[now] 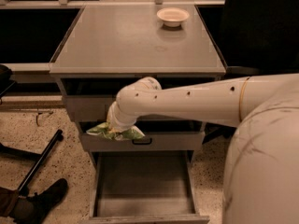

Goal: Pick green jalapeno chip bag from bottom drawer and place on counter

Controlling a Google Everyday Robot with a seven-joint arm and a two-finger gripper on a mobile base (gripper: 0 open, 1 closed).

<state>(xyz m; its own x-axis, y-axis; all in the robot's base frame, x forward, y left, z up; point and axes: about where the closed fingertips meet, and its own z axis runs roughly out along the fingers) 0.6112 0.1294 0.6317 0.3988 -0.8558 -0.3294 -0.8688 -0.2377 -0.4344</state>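
The green jalapeno chip bag is light green with white patches and hangs in the air in front of the middle drawer's face. My gripper is shut on the bag from above, at the end of my white arm, which reaches in from the right. The bottom drawer is pulled open below and shows a bare grey tray. The counter is the flat grey top of the cabinet, above and behind the bag.
A white bowl sits at the counter's far right. The middle drawer has a black handle. A black pole lies on the speckled floor at the left, and a dark shoe shows at the lower left.
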